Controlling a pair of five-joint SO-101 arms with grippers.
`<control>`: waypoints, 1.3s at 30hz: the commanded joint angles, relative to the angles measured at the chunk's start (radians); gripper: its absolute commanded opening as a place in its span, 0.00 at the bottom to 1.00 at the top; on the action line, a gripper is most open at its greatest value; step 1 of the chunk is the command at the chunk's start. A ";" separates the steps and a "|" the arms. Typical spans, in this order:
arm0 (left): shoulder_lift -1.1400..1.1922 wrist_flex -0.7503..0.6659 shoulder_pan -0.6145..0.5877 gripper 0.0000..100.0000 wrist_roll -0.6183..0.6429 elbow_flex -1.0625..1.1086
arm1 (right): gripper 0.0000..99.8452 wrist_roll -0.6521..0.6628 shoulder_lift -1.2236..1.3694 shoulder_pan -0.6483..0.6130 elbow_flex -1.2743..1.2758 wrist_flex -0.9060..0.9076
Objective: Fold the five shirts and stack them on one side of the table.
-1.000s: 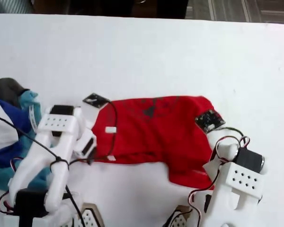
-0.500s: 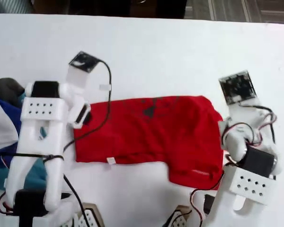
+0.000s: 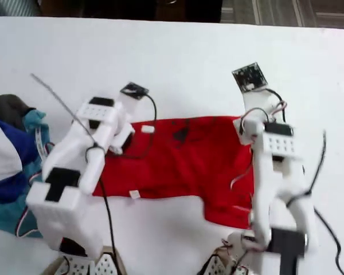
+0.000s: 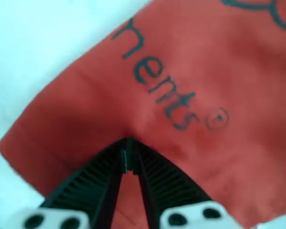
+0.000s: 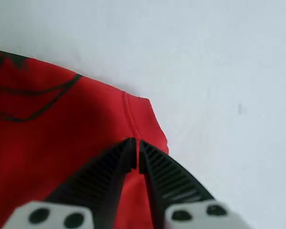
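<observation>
A red shirt (image 3: 183, 160) with black print lies flat across the middle of the white table (image 3: 178, 63), with a flap hanging out at its near right. My left gripper (image 3: 125, 137) is over the shirt's far left part. In the left wrist view it (image 4: 127, 153) is shut, tips down on the red cloth (image 4: 190, 71) beside the print. My right gripper (image 3: 246, 127) is at the shirt's far right corner. Its own view shows it (image 5: 136, 149) shut, tips resting on the hemmed corner (image 5: 47, 124). I see no cloth pinched in either.
A heap of other shirts (image 3: 11, 154), blue, teal, white and dark grey, lies at the table's left edge. Bare white table (image 5: 205, 57) stretches beyond the red shirt and to its right. Loose arm cables hang over the shirt.
Both grippers left the shirt's two sides, lifted and swung back, and now rest on its far edge. The shirt's left edge spread out leftward a second ago and has lain still since.
</observation>
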 commanded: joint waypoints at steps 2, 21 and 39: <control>0.115 0.025 -0.043 0.03 0.002 -0.134 | 0.02 -0.044 0.223 -0.004 -0.193 0.036; 0.621 0.531 -0.187 0.03 0.000 -1.030 | 0.02 -0.054 0.748 0.097 -0.956 0.414; 0.236 0.611 -0.132 0.03 -0.002 -0.782 | 0.02 -0.044 0.019 -0.024 -0.396 0.493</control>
